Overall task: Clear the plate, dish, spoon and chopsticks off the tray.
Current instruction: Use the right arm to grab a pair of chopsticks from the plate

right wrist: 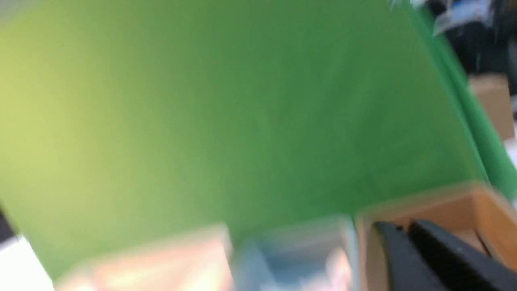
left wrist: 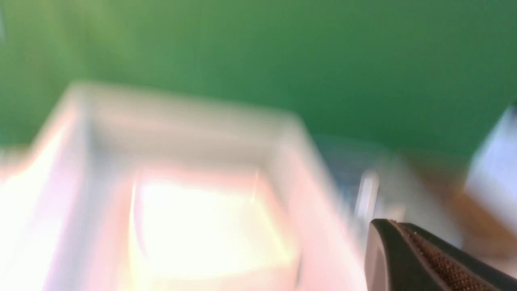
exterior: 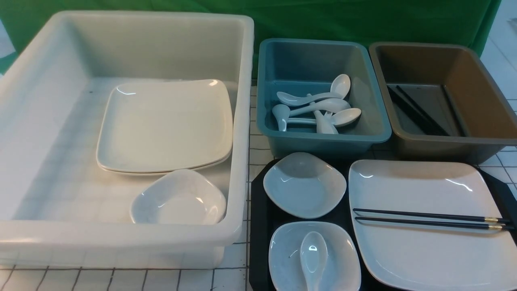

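Both chopsticks (exterior: pixel 428 218) apart from right fingers (right wrist: pixel 444 258)

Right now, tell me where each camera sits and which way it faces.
Front: between the arms, looking forward and down at the white tub, teal tub, brown tub and tray; no arm shows.
Left wrist: on the left arm, blurred, facing over the white tub toward the backdrop; two black fingers show.
Right wrist: on the right arm, blurred, facing the backdrop above the tubs; two black fingers show.
Shared: all three see the tubs and the backdrop.
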